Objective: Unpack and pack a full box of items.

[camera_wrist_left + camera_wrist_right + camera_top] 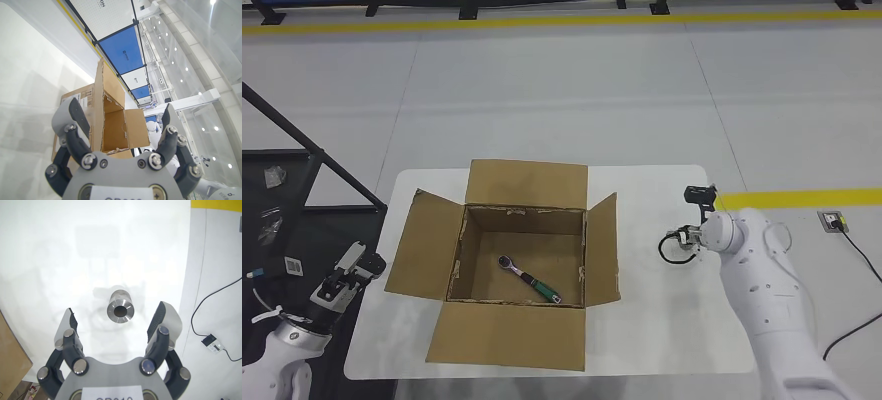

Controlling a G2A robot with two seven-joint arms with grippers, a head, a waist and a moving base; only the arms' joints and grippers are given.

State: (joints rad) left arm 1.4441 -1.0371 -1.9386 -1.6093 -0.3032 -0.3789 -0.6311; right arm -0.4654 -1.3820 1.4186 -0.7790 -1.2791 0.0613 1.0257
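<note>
Here, the brown corrugated cardboard box (pixel 525 190) sits mid-desk (pixel 662 330), all four flaps splayed and torn paper fringing its rim. On its floor, toward 5 o'clock, lies a slim ratchet wrench (pixel 529 278) with a steel head and a dark, green-tipped handle. At the box's 3 o'clock the right gripper (pixel 115 308) hovers, its ribbed black fingers (pixel 72 319) spread wide above a short, hollow, polished steel socket (pixel 121 313) on the glossy white desk. At 8 o'clock the left gripper (pixel 121 106) holds nothing, its fingers apart.

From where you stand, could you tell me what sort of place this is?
Probably an industrial hall or robotics lab: a yellow floor line runs past the white table, with pegboard partition panels and a high spotlit ceiling.
</note>
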